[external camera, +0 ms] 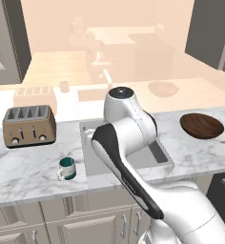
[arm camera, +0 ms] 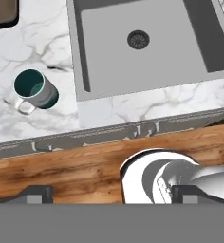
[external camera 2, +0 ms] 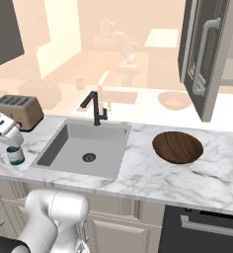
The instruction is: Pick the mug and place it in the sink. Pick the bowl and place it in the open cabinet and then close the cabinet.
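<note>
Nothing completed yet. Cabinet (external camera 2: 207, 54), upper right of the right base view, is seen open; contents can't be told. Sink (arm camera: 142, 42) is seen empty, drain bare. Bowl (external camera: 201, 125), right of centre on the counter, is empty. Mug (arm camera: 35, 90), left of frame beside the sink, is empty and ungrasped. Gripper (arm camera: 111, 194) is spread wide, holding nothing.

White marble desk (external camera: 33, 167) w/ grey veins ran left to right. Grey sink (external camera 2: 79, 148) sat recessed in its middle, black faucet (external camera 2: 95, 109) at the back rim. Left of sink: teal mug (external camera: 66, 168) upright near front edge, tan toaster (external camera: 28, 126) behind it. Right of sink: dark wooden bowl (external camera 2: 177, 147), well apart.
</note>
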Controlling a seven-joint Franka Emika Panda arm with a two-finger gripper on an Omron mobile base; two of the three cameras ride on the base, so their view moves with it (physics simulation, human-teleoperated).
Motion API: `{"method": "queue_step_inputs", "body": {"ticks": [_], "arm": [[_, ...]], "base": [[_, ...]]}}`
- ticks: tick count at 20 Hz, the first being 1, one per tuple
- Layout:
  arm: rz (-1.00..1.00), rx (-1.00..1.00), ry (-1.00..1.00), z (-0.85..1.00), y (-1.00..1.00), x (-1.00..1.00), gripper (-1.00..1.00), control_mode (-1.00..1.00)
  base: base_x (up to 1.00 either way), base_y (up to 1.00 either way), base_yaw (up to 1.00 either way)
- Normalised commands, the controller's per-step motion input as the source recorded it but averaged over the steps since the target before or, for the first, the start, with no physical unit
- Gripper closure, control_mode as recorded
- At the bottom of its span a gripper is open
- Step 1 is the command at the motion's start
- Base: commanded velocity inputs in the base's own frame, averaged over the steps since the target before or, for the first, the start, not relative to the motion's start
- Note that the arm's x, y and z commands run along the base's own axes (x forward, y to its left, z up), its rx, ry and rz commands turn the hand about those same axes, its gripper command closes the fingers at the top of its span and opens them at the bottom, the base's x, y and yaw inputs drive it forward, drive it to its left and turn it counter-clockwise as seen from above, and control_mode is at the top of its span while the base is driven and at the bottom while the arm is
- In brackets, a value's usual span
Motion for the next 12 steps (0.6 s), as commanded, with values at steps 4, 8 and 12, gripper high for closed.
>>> {"method": "queue_step_inputs", "body": {"ticks": [4,8,12], "arm": [[-0.15,0.02,0.00,-0.15,0.43,-0.38,-1.00,-1.00],[-0.10,0.01,0.00,-0.12,0.45,-0.16,-1.00,-1.00],[-0.05,0.01,0.01,-0.12,0.31,-0.12,-1.00,-1.00]], "base": [[0.00,0.00,0.00],[0.00,0.00,0.00],[0.00,0.00,0.00]]}}
